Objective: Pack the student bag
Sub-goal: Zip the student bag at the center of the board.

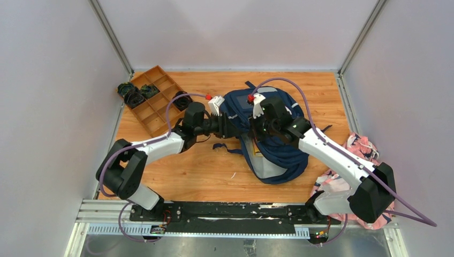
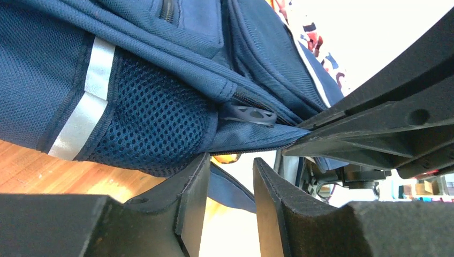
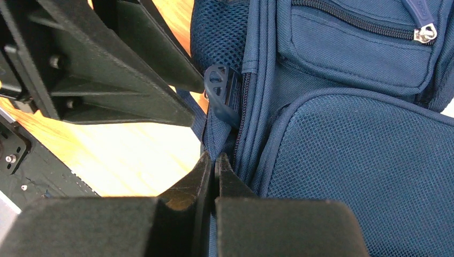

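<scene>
Right wrist: right gripper (image 3: 215, 160) clamps tight on student bag (image 3: 348, 160) seam; left gripper (image 2: 231, 160), half-open and empty, hovers beside zipper pull (image 2: 249, 114); zipping looks unfinished.

Wooden divider tray (image 1: 156, 115) with perhaps cables (image 1: 134, 96), far left; pink cloth bundle (image 1: 361, 149) right.

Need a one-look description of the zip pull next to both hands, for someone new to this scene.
Start at the large navy blue fabric backpack lying mid-table. On its side, beside the navy mesh pocket, a dark rubbery zip pull sits at the seam. It is a flat tab with oval cut-outs, unlike the silver metal slider on the front pocket.
</scene>
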You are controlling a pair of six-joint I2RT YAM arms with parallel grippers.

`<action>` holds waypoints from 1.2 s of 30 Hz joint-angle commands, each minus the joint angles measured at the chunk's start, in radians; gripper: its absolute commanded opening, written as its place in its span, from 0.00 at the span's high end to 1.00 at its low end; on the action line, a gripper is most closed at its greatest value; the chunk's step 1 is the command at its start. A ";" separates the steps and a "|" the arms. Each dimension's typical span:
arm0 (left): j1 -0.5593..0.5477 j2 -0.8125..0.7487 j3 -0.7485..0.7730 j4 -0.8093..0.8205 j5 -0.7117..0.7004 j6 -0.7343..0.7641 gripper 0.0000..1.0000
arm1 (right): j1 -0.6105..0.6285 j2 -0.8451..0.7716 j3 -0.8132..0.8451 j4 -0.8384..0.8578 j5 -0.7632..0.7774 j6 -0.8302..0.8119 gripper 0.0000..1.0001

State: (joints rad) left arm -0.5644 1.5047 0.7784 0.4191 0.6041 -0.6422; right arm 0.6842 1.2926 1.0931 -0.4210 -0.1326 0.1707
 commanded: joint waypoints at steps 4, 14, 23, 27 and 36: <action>-0.008 0.060 0.010 0.085 -0.020 -0.034 0.60 | -0.019 -0.032 0.001 0.074 0.002 0.014 1.00; -0.007 0.109 -0.015 0.089 -0.093 0.041 0.54 | -0.020 -0.033 0.004 0.073 -0.001 0.008 1.00; -0.008 0.158 0.001 0.089 -0.063 0.105 0.52 | -0.021 -0.032 0.003 0.072 -0.006 0.010 1.00; -0.008 0.163 0.021 0.088 -0.010 0.113 0.55 | -0.020 -0.026 0.004 0.072 -0.003 0.008 1.00; -0.008 0.114 -0.062 0.096 0.032 0.102 0.65 | -0.020 -0.025 0.001 0.069 0.008 0.010 1.00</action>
State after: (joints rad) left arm -0.5690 1.6485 0.7727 0.5034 0.6197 -0.5632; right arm 0.6792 1.2930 1.0813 -0.4194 -0.1314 0.1719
